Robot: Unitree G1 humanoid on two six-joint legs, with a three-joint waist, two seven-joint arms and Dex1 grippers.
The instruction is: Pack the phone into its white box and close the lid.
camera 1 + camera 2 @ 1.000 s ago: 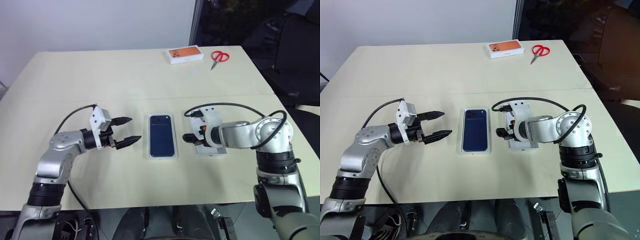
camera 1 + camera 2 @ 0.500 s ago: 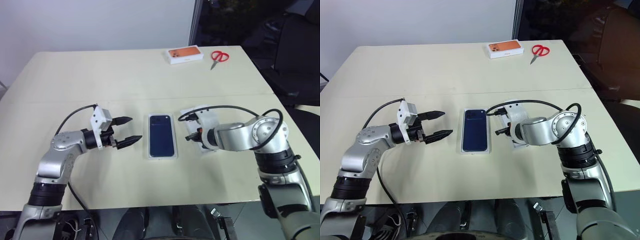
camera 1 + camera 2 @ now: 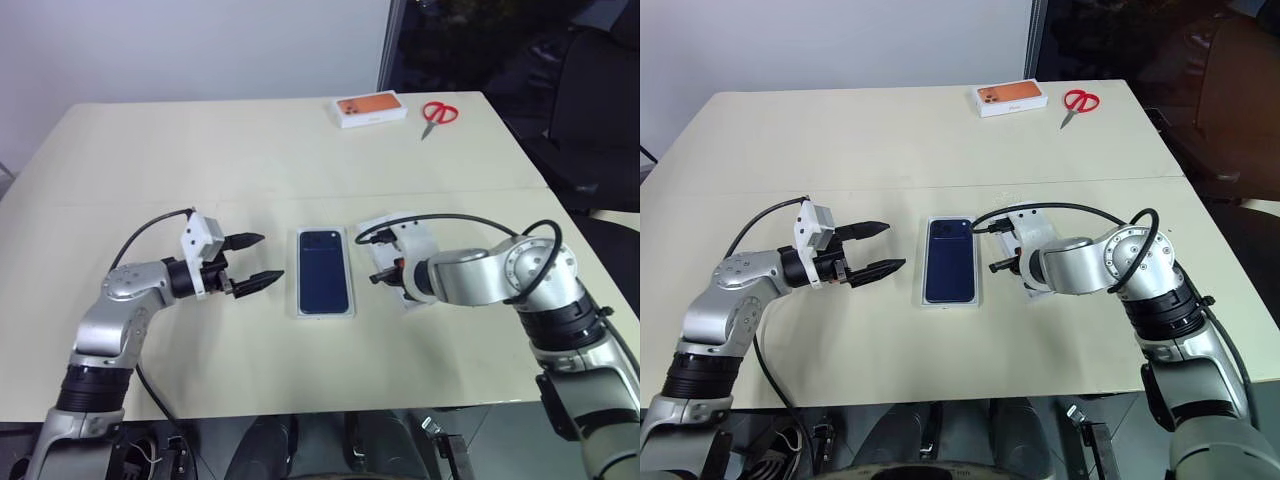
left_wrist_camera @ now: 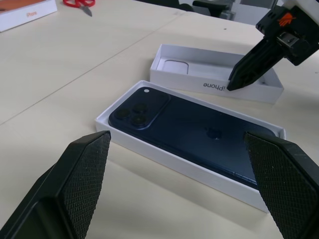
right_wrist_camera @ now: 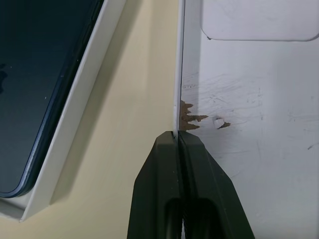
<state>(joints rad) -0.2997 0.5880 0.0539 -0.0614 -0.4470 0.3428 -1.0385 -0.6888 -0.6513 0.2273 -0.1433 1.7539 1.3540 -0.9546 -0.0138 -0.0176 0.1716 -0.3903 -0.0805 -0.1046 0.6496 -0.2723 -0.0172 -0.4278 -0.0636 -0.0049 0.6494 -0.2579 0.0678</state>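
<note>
The dark blue phone (image 3: 324, 272) lies camera side up inside the white box (image 4: 185, 168) at the table's middle. Just to its right rests the lid (image 4: 209, 84), turned open side up, showing a plain white inside. My right gripper (image 5: 176, 137) points down at the lid's wall nearest the box and is shut on that thin wall, beside a small brown tear. My left gripper (image 3: 268, 257) hovers open left of the box, fingers pointing toward it, touching nothing.
A white box with an orange top (image 3: 369, 109) and red scissors (image 3: 438, 114) lie at the far right of the table (image 3: 200, 170). A seam crosses the tabletop behind the box. Dark chairs stand beyond the right edge.
My right gripper has shut on the lid's wall, and the right wrist has rolled with the elbow swinging outward. The left arm, phone and box have not moved.
</note>
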